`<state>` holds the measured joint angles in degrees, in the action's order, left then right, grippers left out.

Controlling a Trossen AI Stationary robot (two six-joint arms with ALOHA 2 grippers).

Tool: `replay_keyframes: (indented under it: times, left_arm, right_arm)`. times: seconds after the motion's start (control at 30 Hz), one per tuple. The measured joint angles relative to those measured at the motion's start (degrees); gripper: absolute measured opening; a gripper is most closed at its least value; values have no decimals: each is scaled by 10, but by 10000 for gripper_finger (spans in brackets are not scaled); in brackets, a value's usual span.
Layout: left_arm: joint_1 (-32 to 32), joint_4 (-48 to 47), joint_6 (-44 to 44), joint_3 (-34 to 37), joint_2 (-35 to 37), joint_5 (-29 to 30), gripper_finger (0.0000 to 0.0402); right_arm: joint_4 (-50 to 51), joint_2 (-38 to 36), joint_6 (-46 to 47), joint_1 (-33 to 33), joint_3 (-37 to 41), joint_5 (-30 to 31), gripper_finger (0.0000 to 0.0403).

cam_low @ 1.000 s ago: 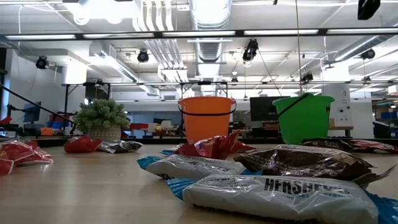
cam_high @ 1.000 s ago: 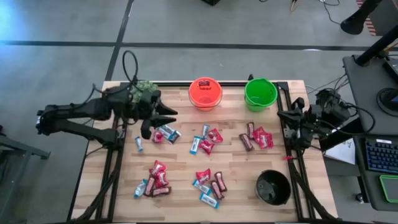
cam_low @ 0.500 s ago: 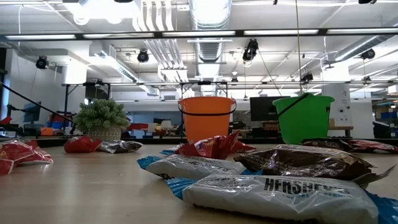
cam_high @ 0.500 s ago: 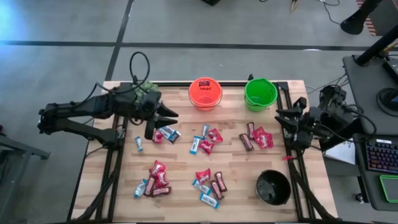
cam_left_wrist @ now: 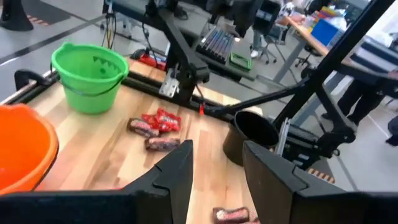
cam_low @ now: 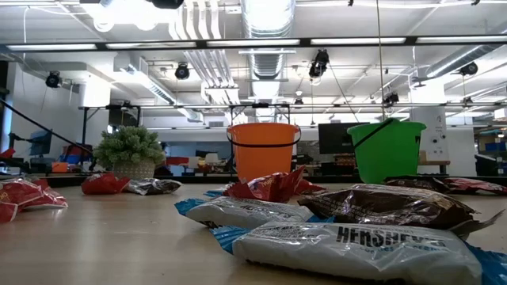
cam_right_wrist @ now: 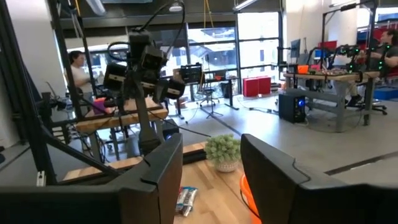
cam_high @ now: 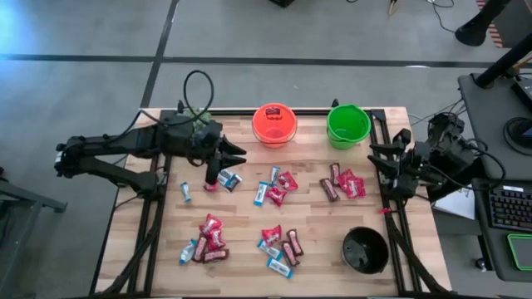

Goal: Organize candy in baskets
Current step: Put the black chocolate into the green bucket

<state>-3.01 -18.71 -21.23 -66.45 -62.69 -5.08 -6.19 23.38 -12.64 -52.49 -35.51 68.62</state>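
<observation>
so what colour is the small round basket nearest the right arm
Bright green plastic basket, clearest in the high view.

Three baskets stand on the table (cam_high: 166, 266): an orange basket (cam_high: 274, 124), a green basket (cam_high: 348, 124) beside it, and a black basket (cam_high: 365, 251) well apart from it at the other corner on the same side. One potted plant (cam_low: 129, 150) sits on the orange basket's other side from the green one. The candy (cam_high: 276, 195) lies in five loose groups in front of the orange basket, roughly twenty-two pieces in all, though overlaps blur the count: about four straight in front, about four nearer the plant, about four nearer the green basket, and two groups of about five farther off.
</observation>
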Motion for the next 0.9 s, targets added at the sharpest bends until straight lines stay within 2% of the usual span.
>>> replay_keyframes:
  times: [0.17,0.33,0.53,0.73,0.9]
  left_arm:
    - [0,-12,-8,-41,-12,-35,141]
    - [0,-57,-4,-93,-20,-37,176]
    - [0,-232,3,-145,-33,9,197]
    - [2,-317,10,-151,-48,18,198]
    - [2,-382,24,-130,-58,44,197]
  right_arm:
    - [0,0,0,0,0,30,159]
    - [0,0,0,0,0,65,166]
    - [0,0,7,0,1,64,167]
    - [0,-1,6,0,1,64,167]
    - [-1,-1,11,0,1,65,167]
